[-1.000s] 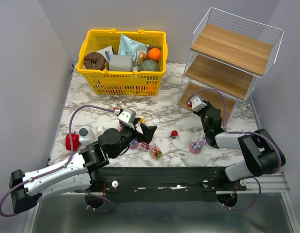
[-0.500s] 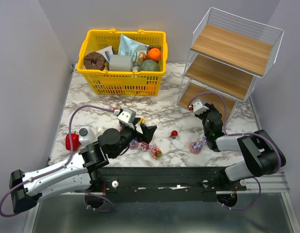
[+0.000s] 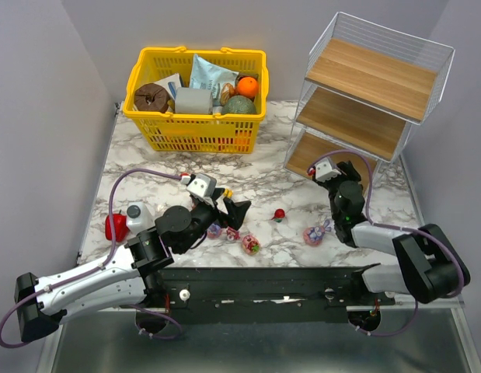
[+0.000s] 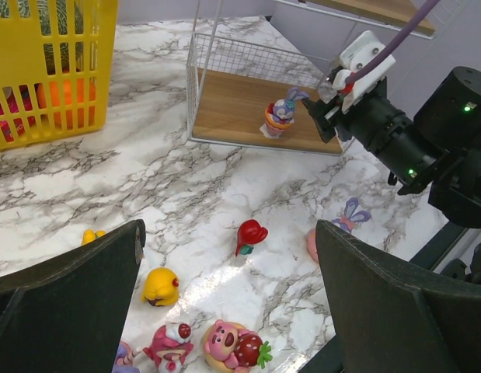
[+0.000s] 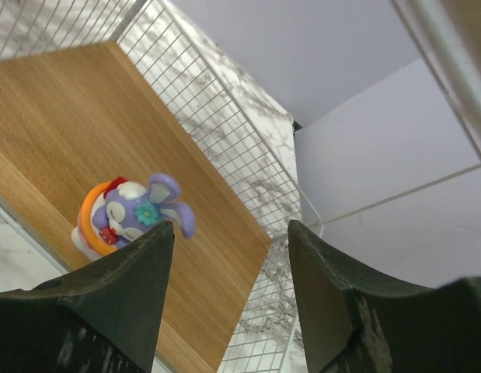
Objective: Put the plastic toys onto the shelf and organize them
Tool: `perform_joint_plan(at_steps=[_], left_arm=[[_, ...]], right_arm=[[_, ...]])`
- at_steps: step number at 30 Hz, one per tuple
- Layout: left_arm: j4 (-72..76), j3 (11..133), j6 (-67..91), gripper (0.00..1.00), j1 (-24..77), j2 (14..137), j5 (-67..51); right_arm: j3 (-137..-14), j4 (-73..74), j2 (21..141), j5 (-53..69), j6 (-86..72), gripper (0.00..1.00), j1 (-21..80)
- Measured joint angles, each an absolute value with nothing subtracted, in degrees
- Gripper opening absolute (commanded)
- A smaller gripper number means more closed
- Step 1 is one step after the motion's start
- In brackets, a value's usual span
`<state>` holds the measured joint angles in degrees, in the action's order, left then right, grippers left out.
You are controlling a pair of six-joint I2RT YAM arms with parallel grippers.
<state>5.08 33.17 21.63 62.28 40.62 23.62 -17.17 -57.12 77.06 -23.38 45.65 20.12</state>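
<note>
A purple bunny toy (image 5: 127,214) in an orange cup stands upright on the lowest board of the shelf (image 3: 357,116). My right gripper (image 5: 228,229) is open just beside it, and the toy sits outside the left finger (image 5: 123,311). The left wrist view shows the same toy (image 4: 279,118) with the right gripper (image 4: 316,118) next to it. My left gripper (image 4: 228,249) hangs wide open above loose toys on the marble: a red one (image 4: 251,233), a yellow duck (image 4: 161,286), a pink bear with a strawberry (image 4: 231,347) and a pink cupcake figure (image 4: 172,350).
A yellow basket (image 3: 195,132) full of groceries stands at the back left. A red pepper-like object (image 3: 114,227) and a white bottle (image 3: 136,214) sit at the table's left edge. A pink and purple toy (image 3: 312,235) lies near the right arm.
My right gripper has opened and let go of the purple bunny toy on the lowest board, and has shifted slightly right. The left arm has not moved.
</note>
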Motion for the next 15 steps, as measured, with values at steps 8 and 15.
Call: perform_joint_plan(at_steps=[8, 15], left_arm=[[4.89, 33.17, 21.91, 0.99, 62.28, 40.4, 23.59], [3.88, 33.19, 22.7, 0.99, 62.28, 39.05, 23.55]], right_arm=[[-20.99, -36.6, 60.51, -22.85, 39.2, 0.63, 20.12], [-31.88, -11.44, 50.5, -17.12, 28.82, 0.62, 20.14]])
